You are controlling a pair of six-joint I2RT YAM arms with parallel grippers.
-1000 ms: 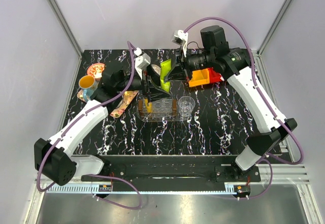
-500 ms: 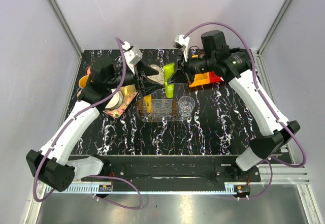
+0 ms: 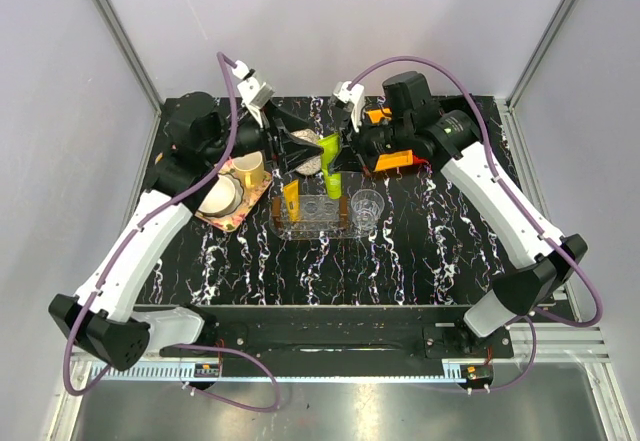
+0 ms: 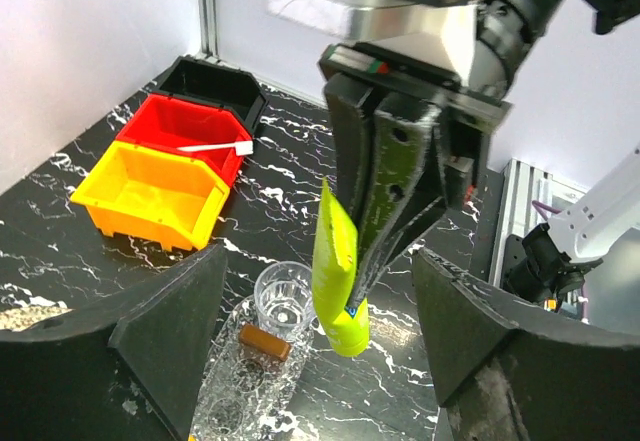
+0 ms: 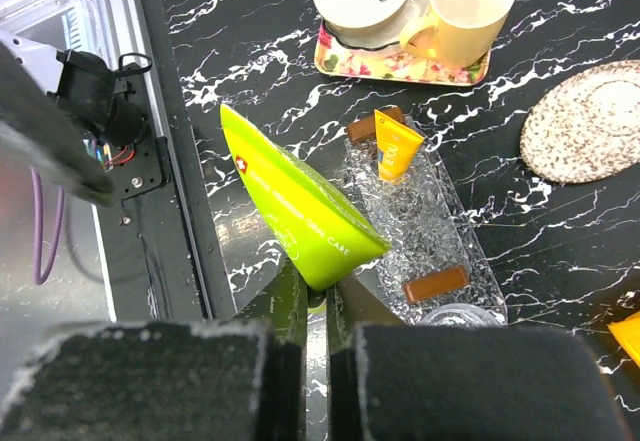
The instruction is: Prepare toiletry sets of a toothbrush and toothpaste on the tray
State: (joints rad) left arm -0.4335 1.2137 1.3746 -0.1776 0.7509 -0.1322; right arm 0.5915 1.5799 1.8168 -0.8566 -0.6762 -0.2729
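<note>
Black stone-look tabletop [image 3: 420, 251] veined in white, with pale matte walls and aluminium posts behind. On it lies the clear oval tray [image 3: 300, 231], its surface knobbly like cut glass. An orange-yellow tube [image 5: 398, 146], flat and tapered to a yellow-orange cap, stands cap-down at one end of the tray. A small brown bar [image 5: 435, 283] lies further along it, and what it is I cannot tell.

The right gripper [image 3: 345, 151] is clamped on the glossy lime green tube [image 4: 335, 261], which hangs cap-down with its crimped end up, at the tray's far edge beside a ribbed glass [image 4: 283, 301]. Whether the cap touches anything is unclear. The left gripper [image 3: 300, 141] holds nothing, its dark, rough-faced fingers [image 4: 165, 321] spread wide.

The toothbrush [image 4: 215, 148] – a slim white stick – lies in the red bin [image 4: 185, 126], between an orange bin [image 4: 150, 193] and a black one [image 4: 210, 81]. From above, the right arm hides most of these bins and the toothbrush is not visible. The speckled round dish [image 5: 585, 121] is largely covered by the left gripper in that view.

The right arm stretches diagonally to the back centre, its fingers pointing left and down. The left arm is raised at the back left – its gripper faces the right one across the tube.
</note>
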